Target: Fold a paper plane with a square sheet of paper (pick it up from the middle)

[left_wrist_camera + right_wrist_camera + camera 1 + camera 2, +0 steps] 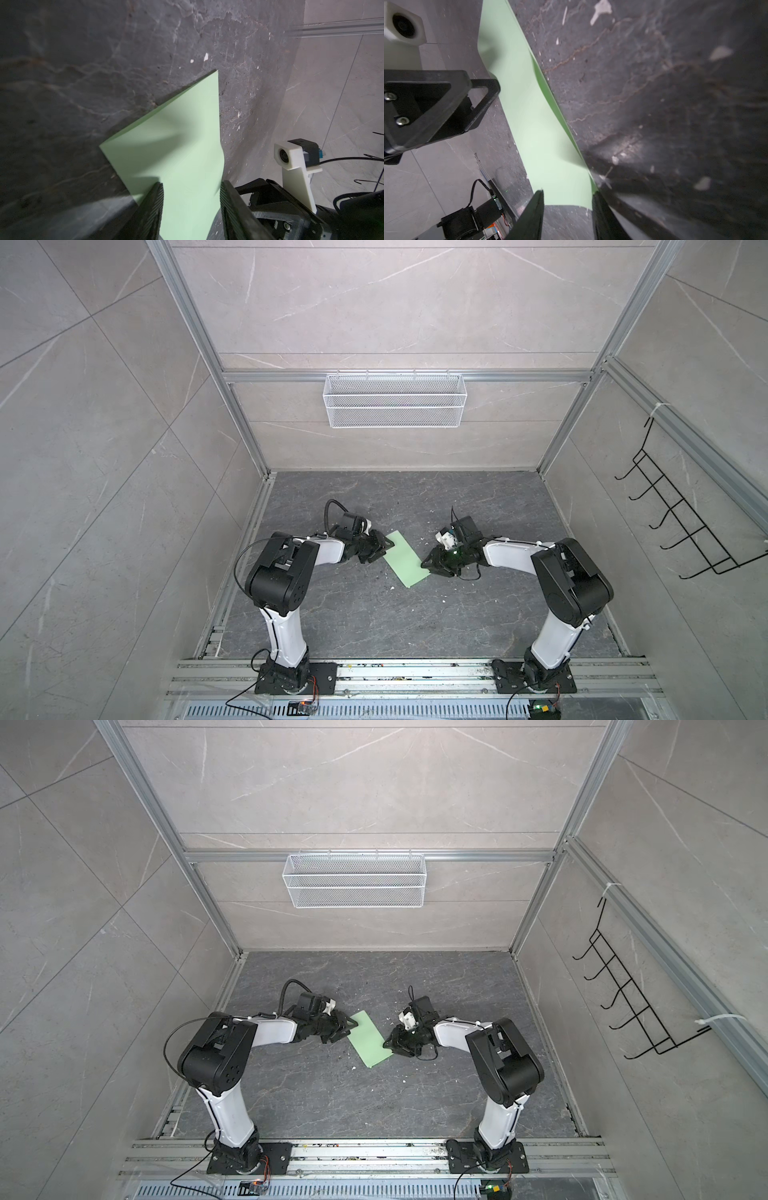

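A dark stone tabletop [374, 614] lies under a pale green sheet of paper [405, 558], seen in both top views as a long strip set on a slant. The left arm [282, 572] bends in from the left of the sheet and the right arm [573, 580] from its right, so the strip lies between them. A white mesh basket [395, 416] hangs on the wall well beyond the sheet's far end.

The left gripper [385, 551] meets the sheet at its far left corner. In the left wrist view its claw [192, 185] is spread, the two ribbed fingers [153, 207] standing apart with the paper [176, 145] running through the gap and buckling just past them. The right gripper [428, 566] sits at the sheet's right long edge. In the right wrist view its claw [569, 193] is also parted, with the end of the strip [533, 124] reaching in between the fingertips. One long edge there lifts a little and shows a darker green underside. Small white flecks [205, 56] dot the stone around the sheet.
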